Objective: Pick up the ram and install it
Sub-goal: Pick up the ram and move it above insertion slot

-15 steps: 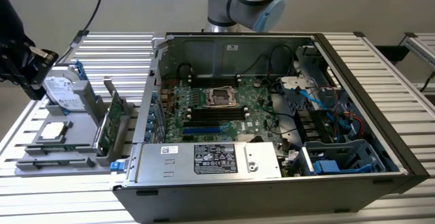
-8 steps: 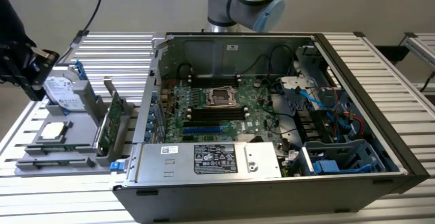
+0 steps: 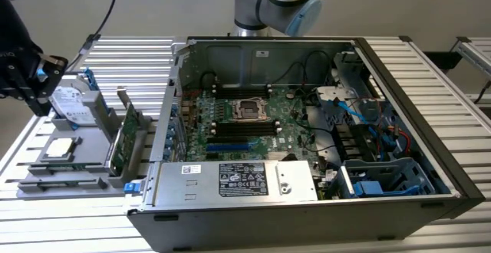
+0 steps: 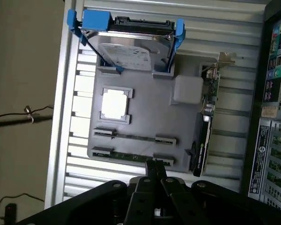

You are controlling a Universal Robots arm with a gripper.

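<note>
Arm pose: gripper [image 4: 155, 165] hangs over the grey plastic holder [image 4: 145, 112], outside the open metal case [image 3: 230, 233].
Fingers: 2 slim black tips pressed together, gripping nothing.
Ram: the ram [image 4: 126, 155], a thin green stick, sits in the holder's outer slot, just beside the fingertips.

No text, brand or number can be read. The power supply [image 3: 295, 185] carries a black label [image 3: 243, 179] with white print and marks too fine to make out, and a small white sticker [image 3: 192, 169] just beside it. The hard drive [image 4: 131, 51] bears a pale printed label, illegible. Stickers on the computer case [image 4: 271, 140] are illegible too, and nothing reads on the ram [image 4: 126, 156].
</note>
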